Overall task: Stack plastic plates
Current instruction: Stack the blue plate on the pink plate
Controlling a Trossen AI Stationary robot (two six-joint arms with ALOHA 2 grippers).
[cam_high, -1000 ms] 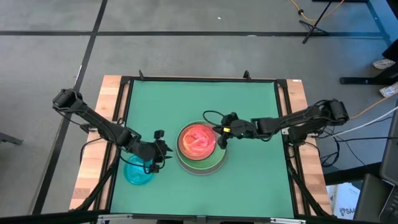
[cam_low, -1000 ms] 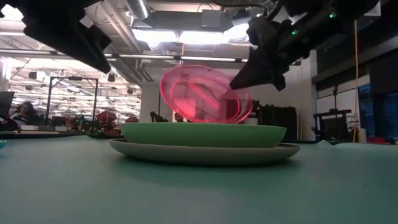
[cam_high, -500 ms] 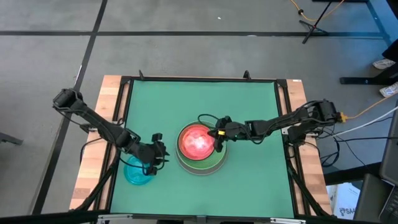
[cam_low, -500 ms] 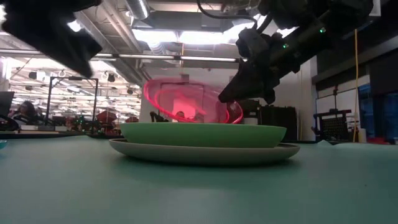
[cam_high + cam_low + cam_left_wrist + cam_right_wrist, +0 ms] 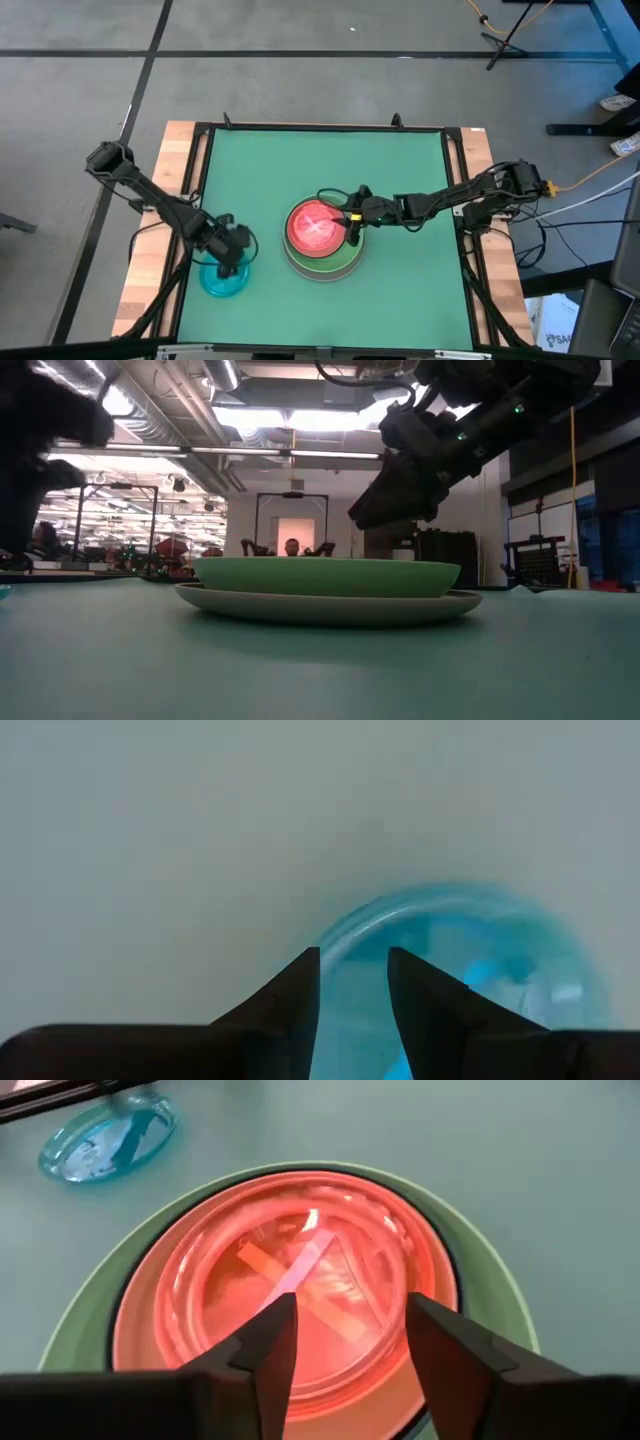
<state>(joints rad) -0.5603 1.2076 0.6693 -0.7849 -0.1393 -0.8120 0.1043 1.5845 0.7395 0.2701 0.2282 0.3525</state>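
Observation:
A pink see-through plate (image 5: 316, 225) (image 5: 300, 1280) lies flat on top of the stack, inside the light green plate (image 5: 325, 575), which sits on a grey-white plate (image 5: 325, 605). My right gripper (image 5: 352, 225) (image 5: 350, 1340) hangs open just above the stack's right rim, clear of the pink plate. A small cyan plate (image 5: 222, 280) (image 5: 470, 970) rests on the mat at the near left. My left gripper (image 5: 230, 262) (image 5: 353, 990) is open over its rim, one finger to each side; whether they touch it does not show.
The green mat (image 5: 320, 160) lies bare across the far half. Wooden table edges (image 5: 140, 280) and a dark frame border it on both sides. The low view hides the pink plate below the green plate's rim.
My right gripper has carried the tilted pink plate a little left and down onto the stack, then opened and let go; the plate now lies flat inside the stack. My left gripper has moved toward the table's left edge and down, over the cyan plate.

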